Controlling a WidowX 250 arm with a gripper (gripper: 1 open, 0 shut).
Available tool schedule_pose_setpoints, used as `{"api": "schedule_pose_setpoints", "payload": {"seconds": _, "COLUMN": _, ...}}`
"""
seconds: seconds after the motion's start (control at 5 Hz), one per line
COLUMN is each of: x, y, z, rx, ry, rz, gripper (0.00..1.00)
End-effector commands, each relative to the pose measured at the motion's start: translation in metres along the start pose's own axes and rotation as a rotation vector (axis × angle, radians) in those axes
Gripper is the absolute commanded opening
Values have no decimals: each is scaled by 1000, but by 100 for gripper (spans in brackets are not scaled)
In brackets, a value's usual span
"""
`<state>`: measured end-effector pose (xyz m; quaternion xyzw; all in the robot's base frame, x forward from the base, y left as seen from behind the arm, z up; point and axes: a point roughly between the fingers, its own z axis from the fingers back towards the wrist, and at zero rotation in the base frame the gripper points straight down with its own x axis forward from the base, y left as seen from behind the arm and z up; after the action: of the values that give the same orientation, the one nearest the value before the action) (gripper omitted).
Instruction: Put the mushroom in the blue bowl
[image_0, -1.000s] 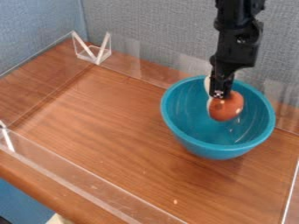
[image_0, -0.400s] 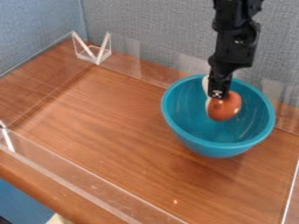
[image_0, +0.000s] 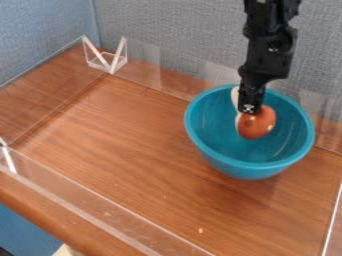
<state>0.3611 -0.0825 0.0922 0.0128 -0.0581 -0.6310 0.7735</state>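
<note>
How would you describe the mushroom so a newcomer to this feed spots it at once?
Start at the wooden table with clear walls and find the blue bowl at the picture's right. Inside the bowl, the black arm's tool is closed on the mushroom from above. It is the only small, rounded orange-brown thing there, far smaller than the bowl.

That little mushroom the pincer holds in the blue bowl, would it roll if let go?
Probably: the mushroom has a rounded cap and the blue bowl looks smooth inside, so it may roll toward the bottom. It seems light, since the slim pincer holds it. The deep walls should contain it.
</note>
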Motion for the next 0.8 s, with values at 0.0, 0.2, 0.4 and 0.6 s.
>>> {"api": "schedule_pose_setpoints", "payload": {"seconds": 0.0, "x": -1, "y": 15, "z": 18, "rx": 60, "ry": -28, "rz": 17, "gripper": 0}}
{"api": "schedule_pose_setpoints", "payload": {"seconds": 0.2, "x": -1, "y": 15, "z": 15, "rx": 55, "ry": -28, "rz": 16, "gripper": 0}}
{"api": "schedule_pose_setpoints", "payload": {"seconds": 0.4, "x": 0, "y": 14, "z": 11, "rx": 49, "ry": -28, "rz": 15, "gripper": 0}}
{"api": "schedule_pose_setpoints", "payload": {"seconds": 0.6, "x": 0, "y": 13, "z": 8, "rx": 42, "ry": -29, "rz": 15, "gripper": 0}}
